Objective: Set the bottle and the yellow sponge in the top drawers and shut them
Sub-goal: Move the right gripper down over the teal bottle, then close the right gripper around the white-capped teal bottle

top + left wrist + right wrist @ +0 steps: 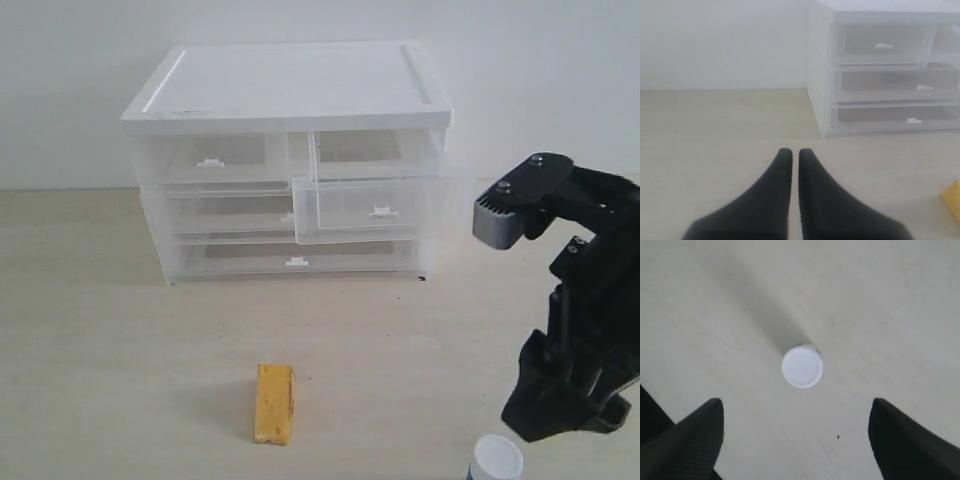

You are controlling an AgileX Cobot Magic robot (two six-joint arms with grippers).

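Bottle (802, 366) upright below spread right gripper (796, 402), untouched.

A bare robot test bench
A black robot arm (590, 300) stood over a pale tabletop (100, 350) against a blank white wall (60, 80).

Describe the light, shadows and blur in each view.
Exterior view: soft, even light, only a faint shadow by the sponge. Left wrist view: left gripper blurred up close, cabinet hazy. Right wrist view: bottle throws a soft diffuse shadow; right gripper dark, slightly soft.
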